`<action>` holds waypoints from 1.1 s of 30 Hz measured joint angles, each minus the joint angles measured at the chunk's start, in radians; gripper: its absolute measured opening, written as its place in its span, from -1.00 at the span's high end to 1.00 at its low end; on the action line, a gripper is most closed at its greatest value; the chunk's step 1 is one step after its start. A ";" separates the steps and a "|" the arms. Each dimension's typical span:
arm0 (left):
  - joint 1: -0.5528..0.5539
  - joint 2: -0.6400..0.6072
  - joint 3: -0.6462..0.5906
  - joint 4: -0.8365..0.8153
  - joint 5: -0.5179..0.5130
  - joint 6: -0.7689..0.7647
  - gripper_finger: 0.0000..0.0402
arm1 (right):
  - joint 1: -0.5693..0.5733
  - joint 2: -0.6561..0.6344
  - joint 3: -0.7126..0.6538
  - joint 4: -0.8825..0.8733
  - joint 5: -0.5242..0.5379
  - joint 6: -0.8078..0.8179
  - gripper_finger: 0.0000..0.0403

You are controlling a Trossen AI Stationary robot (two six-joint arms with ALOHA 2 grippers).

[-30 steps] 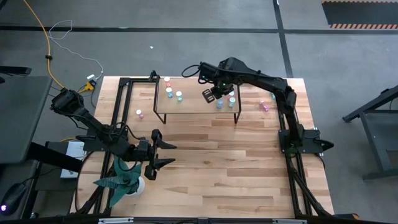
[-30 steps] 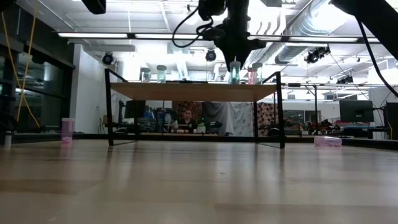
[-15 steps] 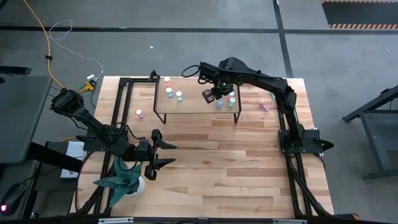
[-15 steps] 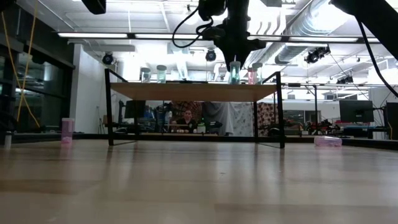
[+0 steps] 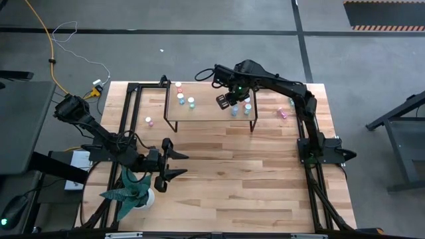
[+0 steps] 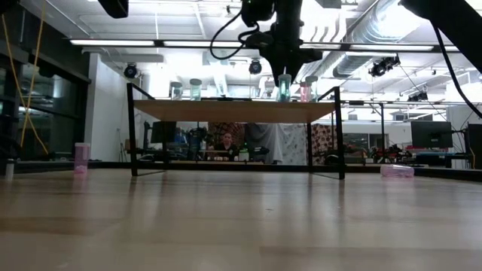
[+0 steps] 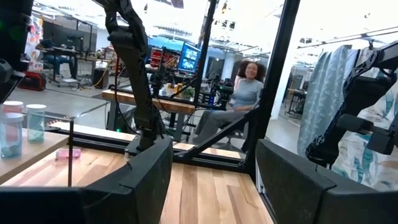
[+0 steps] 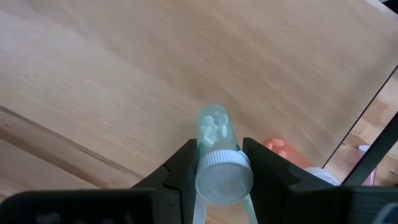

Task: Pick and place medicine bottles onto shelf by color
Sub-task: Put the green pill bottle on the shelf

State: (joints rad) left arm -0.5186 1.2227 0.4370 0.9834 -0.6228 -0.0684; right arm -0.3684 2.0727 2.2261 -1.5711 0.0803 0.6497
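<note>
The shelf (image 5: 207, 110), light wood on black legs, stands at the table's far side. My right gripper (image 5: 234, 101) hangs over its right end, shut on a teal medicine bottle (image 6: 284, 87) with a white cap (image 8: 224, 179). Three more bottles (image 5: 247, 109) stand beside it, and three (image 5: 180, 98) stand at the shelf's left end. A red-orange bottle (image 8: 278, 148) shows close by in the right wrist view. Loose pink bottles are on the table left (image 5: 149, 121) and right (image 5: 283, 113) of the shelf. My left gripper (image 5: 174, 166) waits open near the table's left edge. My right gripper pinches the teal bottle at its white cap and neck (image 8: 219, 163) between the two fingers (image 8: 185, 167). The fingers point straight down from above. The bottle is upright below them, its base at the shelf top (image 6: 233, 110); whether it rests there I cannot tell.
A white pot with a green plant (image 5: 130, 192) stands near the left front corner, beside my left arm. A pale bottle (image 5: 291, 103) sits at the table's far right. A person (image 7: 245, 93) sits in the room beyond the table. Bare wood lies in front of the shelf.
</note>
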 joint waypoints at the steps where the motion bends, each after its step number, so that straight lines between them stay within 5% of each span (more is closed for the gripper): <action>1: 0.000 0.000 0.000 0.000 0.000 -0.003 -0.11 | -0.001 0.001 0.000 0.000 0.000 0.000 0.50; 33: 0.000 0.000 0.000 -0.017 0.002 -0.010 -0.11 | -0.001 0.010 0.000 0.000 0.022 -0.101 0.33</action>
State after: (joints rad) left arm -0.5190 1.2228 0.4370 0.9665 -0.6209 -0.0788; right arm -0.3691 2.0827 2.2261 -1.5711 0.1023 0.5488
